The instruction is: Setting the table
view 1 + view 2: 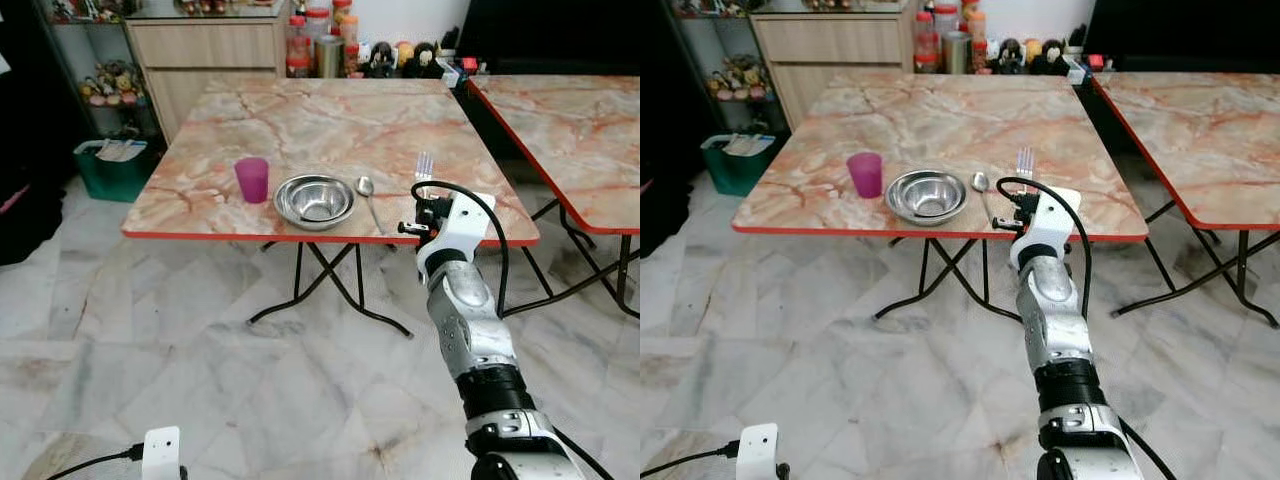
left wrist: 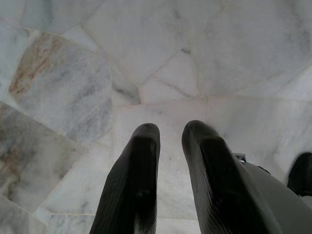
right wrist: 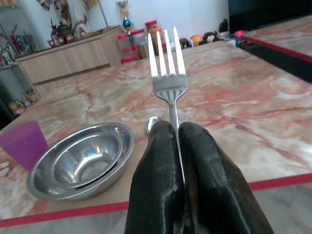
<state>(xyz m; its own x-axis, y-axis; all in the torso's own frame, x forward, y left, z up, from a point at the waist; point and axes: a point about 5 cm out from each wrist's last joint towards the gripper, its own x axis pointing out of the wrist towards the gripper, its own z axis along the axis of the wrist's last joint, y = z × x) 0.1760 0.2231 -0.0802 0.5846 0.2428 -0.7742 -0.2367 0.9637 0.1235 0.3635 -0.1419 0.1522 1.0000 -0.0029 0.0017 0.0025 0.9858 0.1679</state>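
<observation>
Left eye view: a marble-patterned table [image 1: 300, 120] with a red edge fills the upper middle of the frame. Near its front edge stand a purple cup [image 1: 252, 180], a steel bowl [image 1: 314, 200] just right of it, and a spoon [image 1: 367, 197] lying just right of the bowl. The right arm rises from the lower right, and the right gripper [image 1: 424, 195] sits at the table's front edge, right of the spoon, with a fork [image 1: 424, 166] standing tines-up out of it. A second table [image 1: 570, 130] shows at the upper right, a green bin [image 1: 115, 170] at the left, and jars [image 1: 320, 40] along the top.

Right eye view: the same scene, with the fork [image 1: 1024, 161] upright above the wrist, centre frame.

Left wrist view: the left gripper [image 2: 168, 141] hangs over pale marble floor [image 2: 97, 58], its two fingers a little apart and holding nothing.

Right wrist view: the black fingers [image 3: 156, 180] are pressed together on the fork's handle, tines in the upper middle. The bowl and cup lie at lower left, and the spoon's bowl peeks out just behind the fingertips.
</observation>
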